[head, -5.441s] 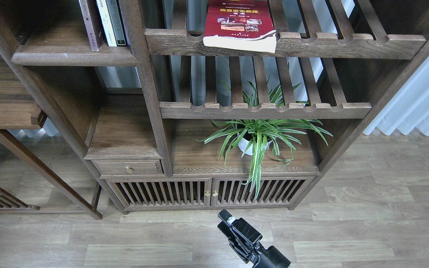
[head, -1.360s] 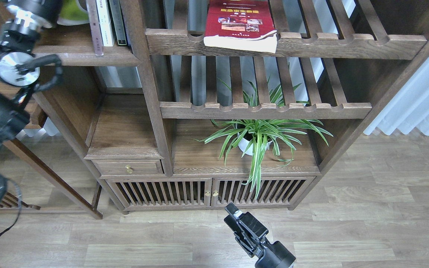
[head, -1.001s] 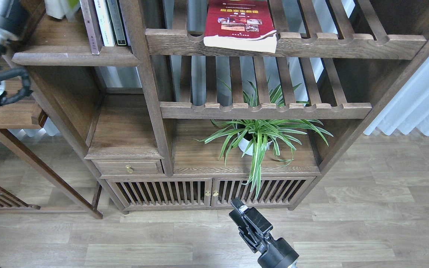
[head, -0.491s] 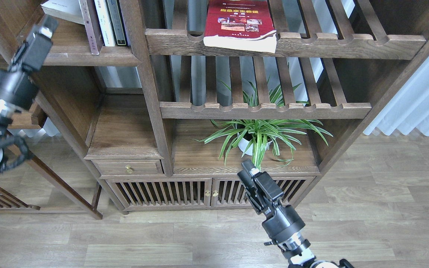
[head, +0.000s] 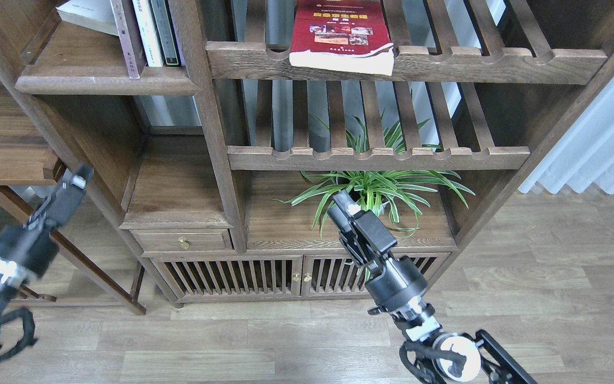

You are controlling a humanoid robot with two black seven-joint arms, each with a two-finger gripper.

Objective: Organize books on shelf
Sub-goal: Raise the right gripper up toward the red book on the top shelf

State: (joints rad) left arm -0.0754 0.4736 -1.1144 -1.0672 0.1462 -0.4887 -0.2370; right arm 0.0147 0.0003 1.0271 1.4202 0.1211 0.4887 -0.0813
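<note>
The red book with small photos (head: 341,32) lies flat on the top slatted rack, its page edge hanging over the front rail. On the solid upper-left shelf (head: 104,84) three books stand spine-out: a maroon-brown one (head: 126,40), a white one (head: 144,32) and a dark one (head: 162,32). A pale book (head: 83,13) leans against them on the left, cut off by the top edge. My left gripper (head: 75,184) is low at the left, well below that shelf, holding nothing. My right gripper (head: 343,207) is in front of the plant, holding nothing. Both grippers look dark and their fingers cannot be told apart.
A potted spider plant (head: 376,194) stands in the lower compartment behind my right gripper. A second slatted rack (head: 379,157) spans the middle. Below are a small drawer (head: 182,241) and slatted cabinet doors (head: 264,274). A white curtain (head: 600,144) hangs at the right above the wood floor.
My left arm has dropped from the upper-left shelf to the lower left, leaving the pale book on the shelf. My right arm has risen from the floor area to in front of the plant.
</note>
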